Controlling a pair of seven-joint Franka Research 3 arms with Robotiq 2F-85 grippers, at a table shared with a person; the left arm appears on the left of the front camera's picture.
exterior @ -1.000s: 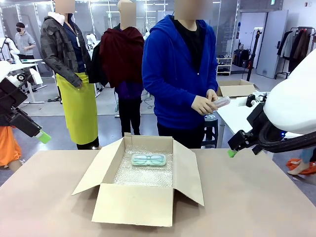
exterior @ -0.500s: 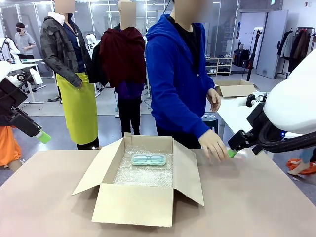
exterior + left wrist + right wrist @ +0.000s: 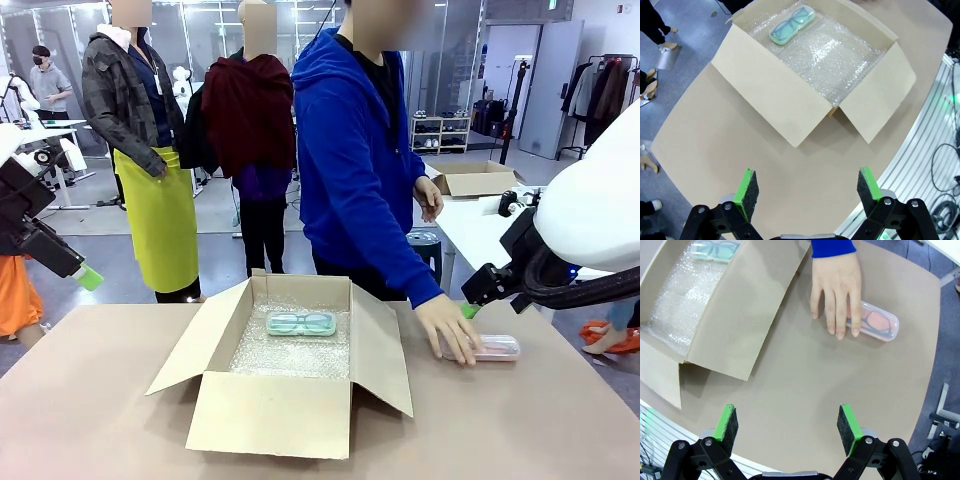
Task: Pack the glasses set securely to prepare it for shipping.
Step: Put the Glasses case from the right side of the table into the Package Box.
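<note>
The mint-green glasses case point(image 3: 301, 323) lies on bubble wrap at the back of the open cardboard box point(image 3: 270, 410), also seen in the left wrist view point(image 3: 791, 27) and the right wrist view point(image 3: 714, 249). The pink glasses case point(image 3: 493, 348) rests on the table right of the box, under the person's hand point(image 3: 450, 330); the right wrist view shows the case point(image 3: 877, 324) and the hand point(image 3: 836, 290) on it. My left gripper point(image 3: 807, 185) hangs open high above the table's left side. My right gripper point(image 3: 788, 423) is open above the table, near the pink case.
The person in a blue hoodie point(image 3: 355, 150) leans over the far edge of the table. The box's flaps point(image 3: 381, 345) stand open outward. Clothed mannequins stand behind. A white side table with another box point(image 3: 478, 180) is at the back right.
The person turned, brought the pink case from their hands down to the table right of the box, and now presses it there. Both arms stayed still.
</note>
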